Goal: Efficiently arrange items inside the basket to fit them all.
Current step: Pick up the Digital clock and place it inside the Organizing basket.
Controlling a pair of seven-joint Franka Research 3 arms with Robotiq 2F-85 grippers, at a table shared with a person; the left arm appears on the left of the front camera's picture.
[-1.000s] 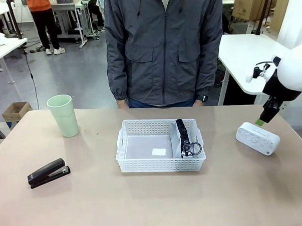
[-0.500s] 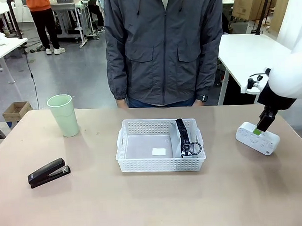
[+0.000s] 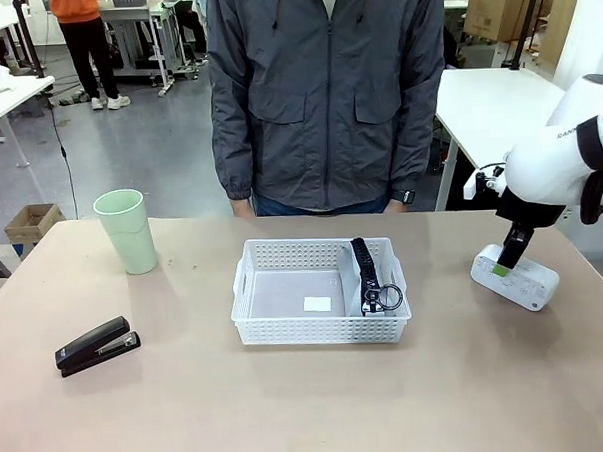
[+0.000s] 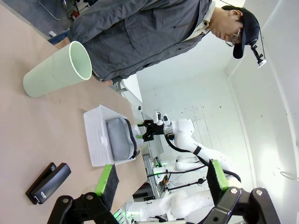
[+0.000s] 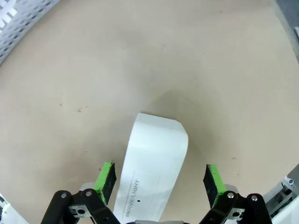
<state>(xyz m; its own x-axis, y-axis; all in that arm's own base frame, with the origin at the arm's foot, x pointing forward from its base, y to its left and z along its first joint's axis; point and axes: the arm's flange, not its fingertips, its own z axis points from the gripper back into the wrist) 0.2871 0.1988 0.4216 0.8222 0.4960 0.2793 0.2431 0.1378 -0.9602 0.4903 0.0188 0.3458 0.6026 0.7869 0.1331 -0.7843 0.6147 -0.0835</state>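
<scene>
White arm (image 3: 564, 154) — black gripper (image 5: 159, 173), green pads (image 5: 107, 180).

The white rectangular box (image 5: 154, 163) lies flat on the beige table (image 5: 140, 60), a label reading "SNOOZE/LIGHT" on its near end. The right gripper (image 5: 160, 181) straddles the box with jaws spread wide, one green pad (image 5: 106, 179) just beside each long side of it. Well beyond the box, at the upper left corner, is the basket (image 5: 23, 23) and its perforated white wall.

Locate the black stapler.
In the front view, the black stapler lies on the table, left of the basket and nearer the robot than the pale green cup.
</scene>
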